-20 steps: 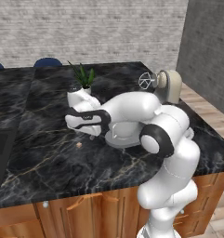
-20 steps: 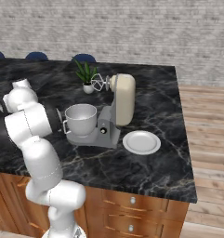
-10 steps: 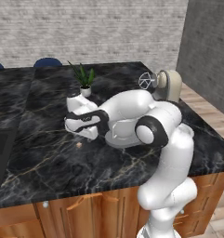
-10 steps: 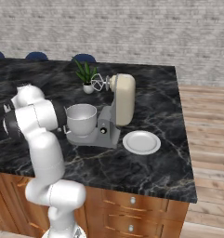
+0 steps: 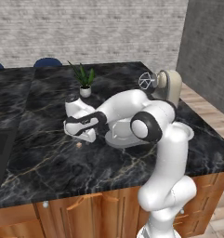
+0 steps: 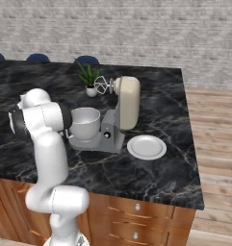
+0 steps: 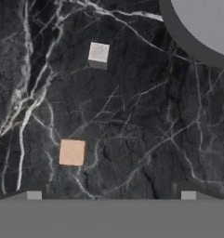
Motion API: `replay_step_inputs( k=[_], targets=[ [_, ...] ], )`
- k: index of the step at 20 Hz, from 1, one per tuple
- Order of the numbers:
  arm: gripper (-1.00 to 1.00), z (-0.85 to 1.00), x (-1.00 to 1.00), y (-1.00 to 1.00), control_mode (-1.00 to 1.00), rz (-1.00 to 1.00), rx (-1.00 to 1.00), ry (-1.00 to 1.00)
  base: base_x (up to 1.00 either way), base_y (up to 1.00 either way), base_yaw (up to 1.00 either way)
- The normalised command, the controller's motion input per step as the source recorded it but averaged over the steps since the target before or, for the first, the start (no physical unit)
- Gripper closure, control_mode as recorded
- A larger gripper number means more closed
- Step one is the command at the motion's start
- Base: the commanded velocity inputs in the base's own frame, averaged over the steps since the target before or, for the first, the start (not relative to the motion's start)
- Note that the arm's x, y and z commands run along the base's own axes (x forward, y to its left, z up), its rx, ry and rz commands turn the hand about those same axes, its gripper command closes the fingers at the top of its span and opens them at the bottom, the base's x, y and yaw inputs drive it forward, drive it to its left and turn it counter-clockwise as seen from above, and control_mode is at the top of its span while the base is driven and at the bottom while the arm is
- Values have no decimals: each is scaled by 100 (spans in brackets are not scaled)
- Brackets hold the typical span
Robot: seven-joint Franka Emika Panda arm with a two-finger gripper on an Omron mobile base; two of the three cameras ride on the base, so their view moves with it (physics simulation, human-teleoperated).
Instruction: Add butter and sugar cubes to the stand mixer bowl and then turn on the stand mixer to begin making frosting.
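Hovering with jaws spread wide over bare counter (image 7: 132,116), butter (image 7: 71,152) and sugar cubes (image 7: 98,55) lying well apart.

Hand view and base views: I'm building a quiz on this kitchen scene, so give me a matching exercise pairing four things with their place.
Things:
1. tan-orange butter lump
2. white sugar cube
3. white cup-shaped mixer bowl
4. flat white plate

Places:
A. on the grey base of the stand mixer
B. on the black marble counter, right of the mixer in the right base view
C. on the counter, nearer the open gripper in the hand view
D. on the counter, farther from the gripper in the hand view

Pairs: 1-C, 2-D, 3-A, 4-B
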Motion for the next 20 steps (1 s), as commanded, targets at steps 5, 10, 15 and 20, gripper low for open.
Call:
replay_step_inputs(
  k=[5,10,15,20],
  targets=[
    [-100,-21,27,5,-100,0,0,0,0,0,0],
    [-100,-17,15,13,-100,0,0,0,0,0,0],
    [-100,-15,12,9,-100,0,0,0,0,0,0],
    [-100,-13,17,0,-100,0,0,0,0,0,0]
  ],
)
